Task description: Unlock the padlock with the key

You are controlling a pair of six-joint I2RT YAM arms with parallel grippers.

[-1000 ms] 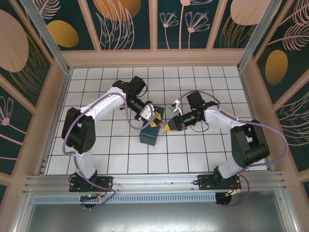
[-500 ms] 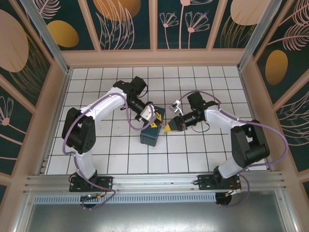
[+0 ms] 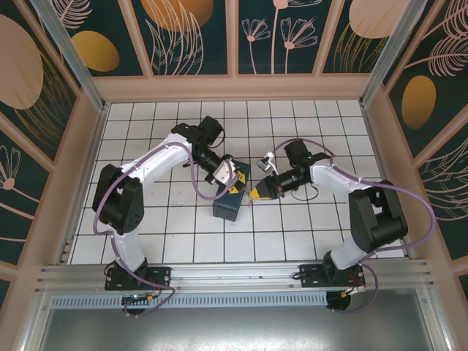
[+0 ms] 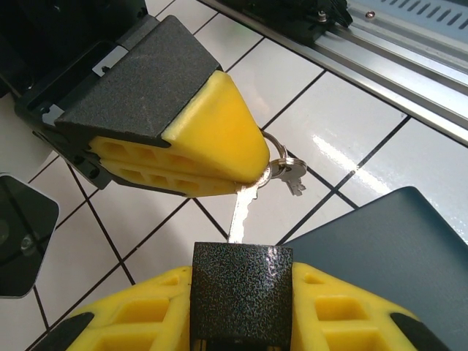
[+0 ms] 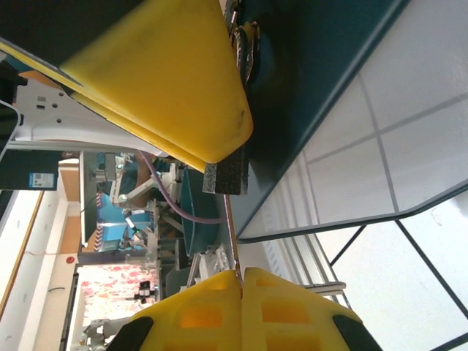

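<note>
White tiled table (image 3: 146,241), dark blue box (image 3: 225,208) about mid-table, both arms meeting over its right-hand edge. Left gripper (image 3: 233,184) clamped on the padlock (image 4: 241,292), black speckled body pinched between its yellow fingers, held just above and beside the box edge, not resting on the tiles as far as I can tell. Right gripper (image 3: 257,193) fingers pressed together on the head of the key (image 4: 239,212), with the ring and a spare key (image 4: 292,178) dangling beside the tip. Key blade runs straight from the right fingertips into the padlock's facing end, its long axis in line with the padlock body. How deep the blade sits is hidden. Padlock lies dead ahead of the right gripper, towards the left arm. Judgement: next the left gripper opens and lets go of the padlock; a slip off axis could jam the blade.
</note>
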